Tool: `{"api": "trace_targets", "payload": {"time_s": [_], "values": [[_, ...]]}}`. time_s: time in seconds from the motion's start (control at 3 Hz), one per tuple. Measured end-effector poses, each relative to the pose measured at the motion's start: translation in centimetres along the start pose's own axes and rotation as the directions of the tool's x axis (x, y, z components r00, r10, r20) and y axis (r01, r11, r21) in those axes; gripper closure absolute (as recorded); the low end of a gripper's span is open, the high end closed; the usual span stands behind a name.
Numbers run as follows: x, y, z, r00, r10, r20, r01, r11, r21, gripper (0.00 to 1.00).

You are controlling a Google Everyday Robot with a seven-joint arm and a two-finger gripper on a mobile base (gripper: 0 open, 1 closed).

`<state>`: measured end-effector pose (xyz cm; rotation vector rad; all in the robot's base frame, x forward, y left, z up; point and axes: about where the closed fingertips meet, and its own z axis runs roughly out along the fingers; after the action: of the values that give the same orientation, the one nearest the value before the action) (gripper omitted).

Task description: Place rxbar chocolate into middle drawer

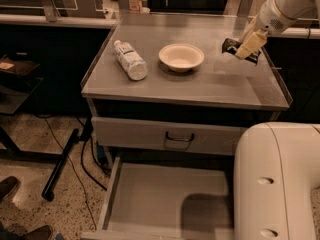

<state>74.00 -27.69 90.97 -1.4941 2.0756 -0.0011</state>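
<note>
rxbar chocolate (228,45) | gripped in closed hand (246,47), ends sticking out | counter (200,84) right side

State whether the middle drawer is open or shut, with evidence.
Open: the drawer is pulled out, its bare floor showing. The tool grips the rxbar over the tabletop.
</note>
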Motion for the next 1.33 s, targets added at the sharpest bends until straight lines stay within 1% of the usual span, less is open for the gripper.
{"api": "trace_targets", "payload": {"time_s": [0.33, 0.67, 1.0, 1.33], "values": [[0.1, -0.1, 0.3, 1.0, 0.004, 0.004, -0.004, 1.0, 0.001, 1.0], [0.4, 0.3, 0.4, 1.0, 0.01, 0.01, -0.01, 0.9998, -0.016, 1.0], [0.4, 1.6, -1.1, 0.999, 0.031, 0.019, -0.03, 0.9981, -0.054, 1.0], [-0.3, 2.4, -2.6, 0.999, 0.011, 0.037, -0.009, 0.9976, -0.069, 1.0]]}}
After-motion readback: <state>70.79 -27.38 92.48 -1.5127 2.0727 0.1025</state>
